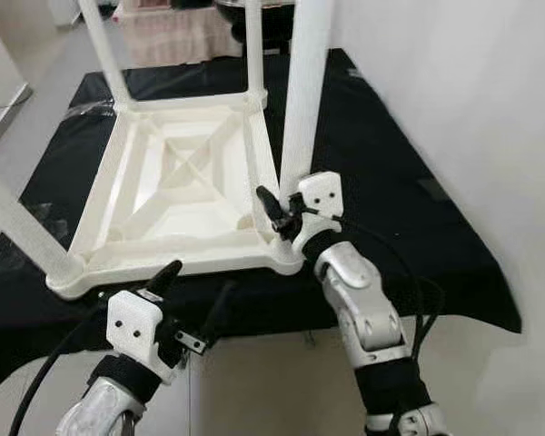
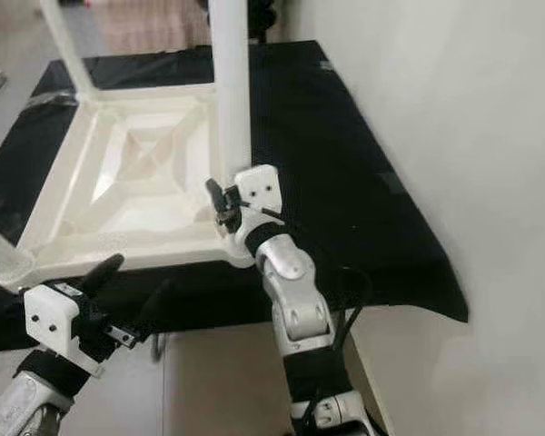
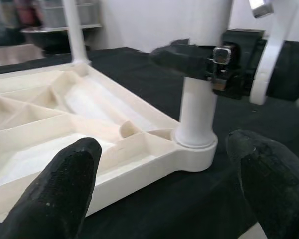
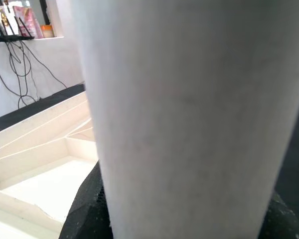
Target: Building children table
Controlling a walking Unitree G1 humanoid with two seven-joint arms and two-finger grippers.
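Tabletop point(image 1: 186, 182) lies upside down on the black cloth point(image 1: 381, 182), legs up. My right gripper point(image 1: 286, 211) clamps the near corner leg point(image 1: 304, 91) just above its socket. My left gripper point(image 1: 195, 295) hovers before the near edge, fingers wide apart.

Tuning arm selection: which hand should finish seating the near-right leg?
Right. The right hand is already clamped around the near-right leg just above its corner socket on the tabletop. The left hand hangs open below the table edge, holding nothing.

tabletop point(image 1: 186, 182): smooth white plastic | leg point(image 1: 304, 91): matt plastic | cloth point(image 1: 381, 182): black fabric
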